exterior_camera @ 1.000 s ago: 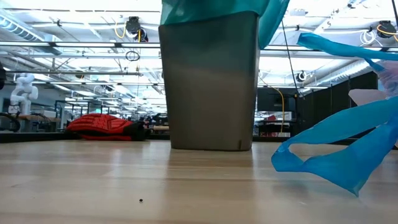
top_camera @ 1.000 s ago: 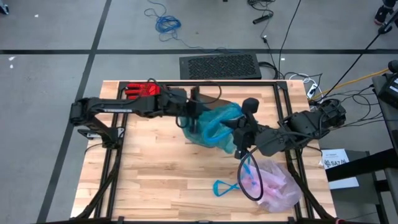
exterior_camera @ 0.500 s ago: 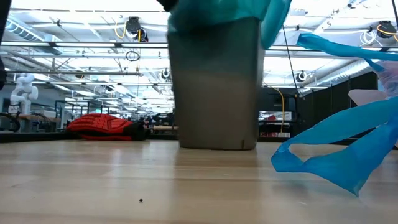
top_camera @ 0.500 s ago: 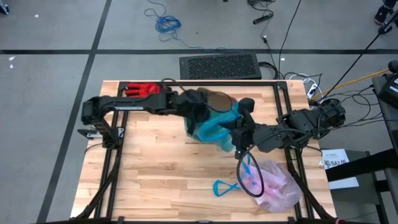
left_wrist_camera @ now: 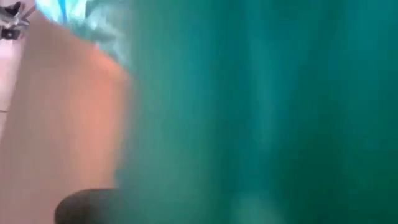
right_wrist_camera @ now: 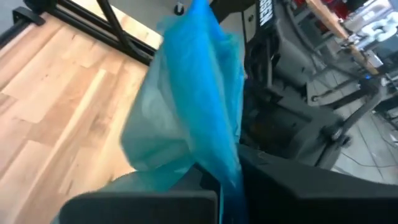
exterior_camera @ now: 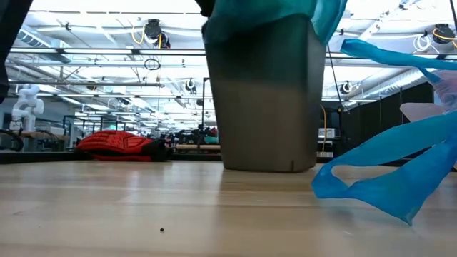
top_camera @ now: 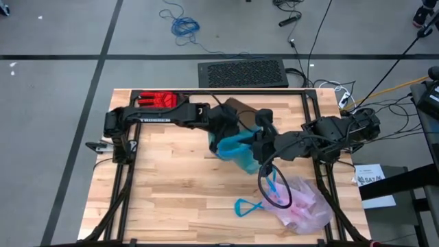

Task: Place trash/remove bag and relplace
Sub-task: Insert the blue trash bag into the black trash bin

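A grey-brown bin (exterior_camera: 268,100) stands upright on the table, behind its middle, and also shows from above (top_camera: 241,110). A teal bag (top_camera: 236,147) is draped over the bin's top (exterior_camera: 264,11). My left gripper (top_camera: 230,129) is at the bin's left rim, shut, buried in teal plastic (left_wrist_camera: 261,106). My right gripper (top_camera: 261,140) is at the bin's right side, shut on the teal bag (right_wrist_camera: 186,106). The pale pink-white bag (top_camera: 305,202) lies on the table near the right front, its blue drawstring loops (top_camera: 248,206) spread out beside it. No trash shows. My left gripper is in the teal bag at the bin's left rim. The plastic fills its wrist view and hides the place of contact, so the part and the hold cannot be told. My right gripper pinches a bunched fold of the teal bag (right_wrist_camera: 225,177) between its two fingers (right_wrist_camera: 143,208). It comes from the table's right, slanting down. The plastic runs on slack from the fingers toward the bin.
A red glove (top_camera: 156,100) lies at the far left of the table (top_camera: 171,185), and shows too in the low view (exterior_camera: 118,145). A blue drawstring loop (exterior_camera: 385,178) stands close to the low camera. Bare wood lies in front of the bin.
My left gripper has gone lower and tipped down over the bin. The bin has slid along the table toward the right, still upright. The teal bag has bunched closer between the two grippers.
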Controlling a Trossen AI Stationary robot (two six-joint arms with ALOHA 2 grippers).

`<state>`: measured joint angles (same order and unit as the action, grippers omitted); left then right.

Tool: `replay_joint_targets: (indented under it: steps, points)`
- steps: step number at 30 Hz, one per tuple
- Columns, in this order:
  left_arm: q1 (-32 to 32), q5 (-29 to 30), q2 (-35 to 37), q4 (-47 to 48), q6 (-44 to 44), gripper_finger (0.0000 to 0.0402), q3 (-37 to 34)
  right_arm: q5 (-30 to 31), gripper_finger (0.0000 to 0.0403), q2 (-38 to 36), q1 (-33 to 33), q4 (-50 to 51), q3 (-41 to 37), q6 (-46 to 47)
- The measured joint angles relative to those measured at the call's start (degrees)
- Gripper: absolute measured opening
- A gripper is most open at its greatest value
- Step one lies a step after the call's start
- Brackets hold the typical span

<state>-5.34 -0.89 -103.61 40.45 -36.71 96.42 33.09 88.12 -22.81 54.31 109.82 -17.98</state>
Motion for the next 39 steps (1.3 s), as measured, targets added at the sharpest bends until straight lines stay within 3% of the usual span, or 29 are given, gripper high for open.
replay_joint_targets:
  steps: [8, 13, 19, 23, 26, 30, 39]
  points:
    - [1.16, 0.50, 2.16, 5.87, 4.49, 0.0000, 4.56, 6.00, 0.0000, -1.12, 1.14, 1.35, 0.00, -1.15]
    - [-0.08, 1.28, 7.70, 5.03, 6.37, 0.0000, 4.70, 10.46, 0.0000, -2.45, 3.04, 1.27, 0.00, -2.40]
    - [-1.51, 1.81, 15.93, 6.33, 10.47, 0.0000, 4.72, 11.80, 0.0000, -3.44, 5.13, 0.87, 0.02, -3.46]
    - [-0.53, -1.10, 19.62, 15.27, 13.27, 0.0000, 4.43, 11.72, 0.0000, -3.43, 5.71, 0.89, 0.02, -4.13]
    - [1.89, -2.29, 19.23, 26.28, 14.22, 0.0000, 4.26, 11.61, 0.0000, -3.43, 6.03, 0.89, 0.02, -4.37]
    - [5.34, -4.82, 16.98, 30.56, 15.26, 0.0000, 4.16, 11.64, 0.0000, -3.43, 6.10, 0.89, 0.02, -4.39]
    - [5.82, -3.04, 12.22, 19.44, 13.29, 0.0000, 4.20, 11.64, 0.0000, -3.41, 6.05, 0.87, 0.02, -4.35]
